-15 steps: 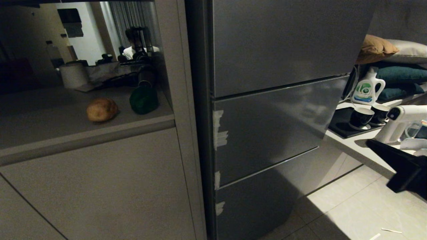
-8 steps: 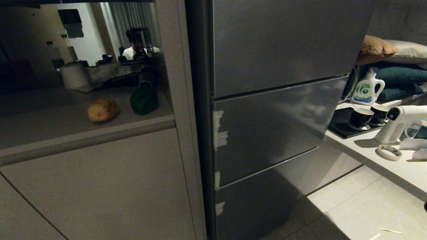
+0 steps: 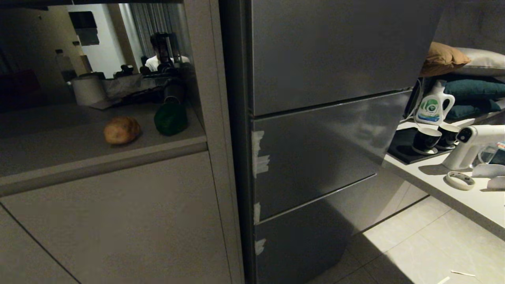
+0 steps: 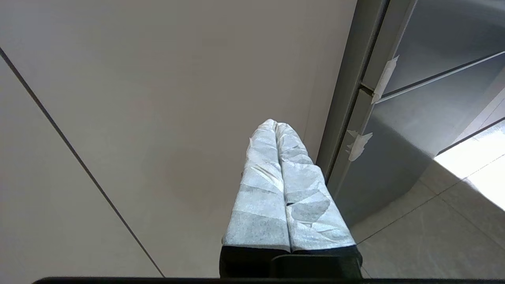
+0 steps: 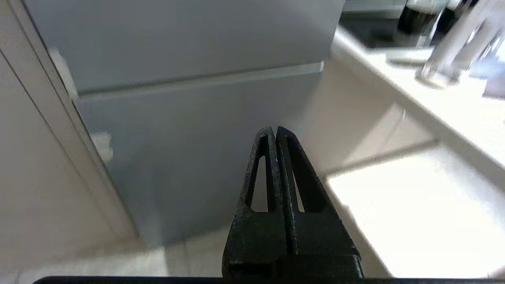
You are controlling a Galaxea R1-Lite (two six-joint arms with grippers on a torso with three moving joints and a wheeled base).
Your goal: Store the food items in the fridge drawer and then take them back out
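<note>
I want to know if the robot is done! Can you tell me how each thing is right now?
fridge: all grey doors shut, no drawer showing.
potato: lying on the counter ledge, not held.
green pepper: on the same ledge, beside the potato, not held.
left gripper: shut, empty, low by the cabinet front.
right gripper: shut, empty, low before the fridge.
two dark cups: upright on the side counter.

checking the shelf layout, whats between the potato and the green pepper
Nothing: in the head view a bare strip of grey shelf separates the potato from the pepper; they sit apart, not touching.
</note>
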